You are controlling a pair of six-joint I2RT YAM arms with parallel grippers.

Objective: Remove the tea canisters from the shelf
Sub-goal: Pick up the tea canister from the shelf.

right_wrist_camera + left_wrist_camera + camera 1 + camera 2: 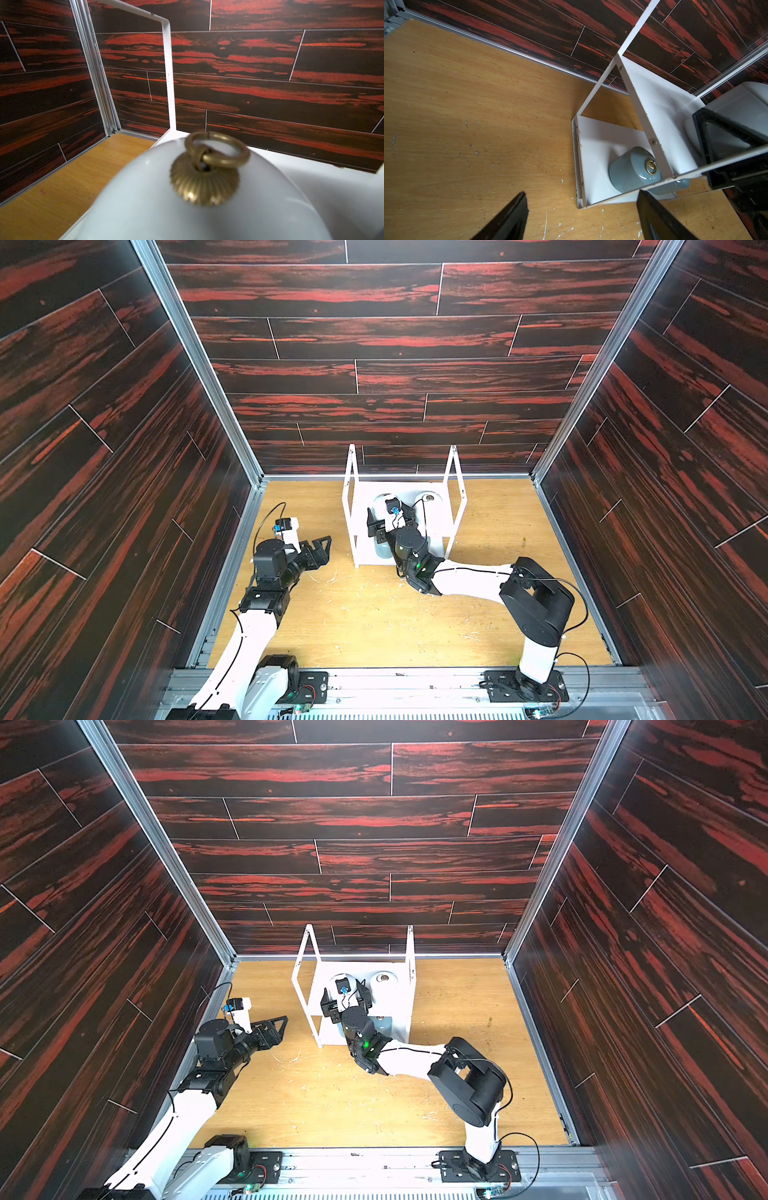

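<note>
1. The table (374,614) carries the white shelf (444,526) near the back wall.
2. The right tool (390,513) straddles a white canister (145,197) on the upper board; whether it grips cannot be told.
3. The left tool (325,549) hangs beside the shelf, fingers apart, empty.
4. A second white canister (428,499) stands just beside the first; a blue canister (629,172) sits on the lower board.

The white two-tier shelf (360,526) stands upright at the back of the counter (374,614). On its upper board I see two upright canisters side by side: the left white canister (145,207), domed, with a brass ring pull (216,151), and the right white canister (430,499). Two light-blue canisters sit on the lower board, the near blue canister (629,172) and the far blue canister (675,186).
</note>
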